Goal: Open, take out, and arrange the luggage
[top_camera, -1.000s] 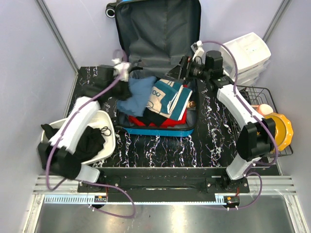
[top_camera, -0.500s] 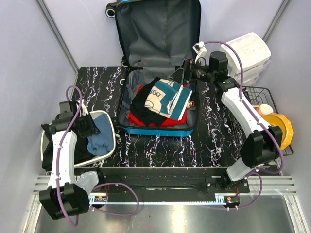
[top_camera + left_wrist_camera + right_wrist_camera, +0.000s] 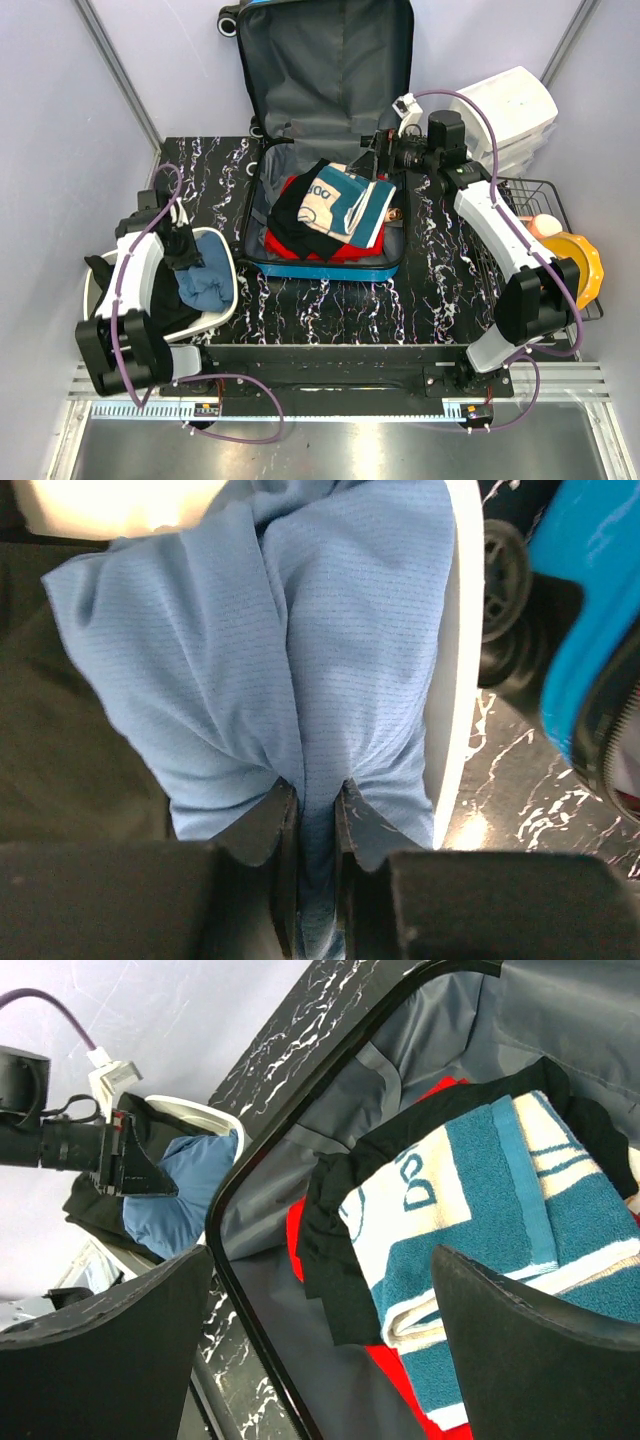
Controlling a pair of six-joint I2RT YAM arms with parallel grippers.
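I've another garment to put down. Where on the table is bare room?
Bare table runs along the near edge, before the luggage, and at the far-left corner, behind the white tub. Crowded: the tub, where the left gripper grips a blue garment, and the right edge, taken by the wire basket and drawer unit.

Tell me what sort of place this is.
Probably a robot lab test booth, not a home: the left arm and right arm are mounted on a metal rail, plain panel walls close in a small marble-look table, and an open suitcase of clothes and a white tub look like staged props.
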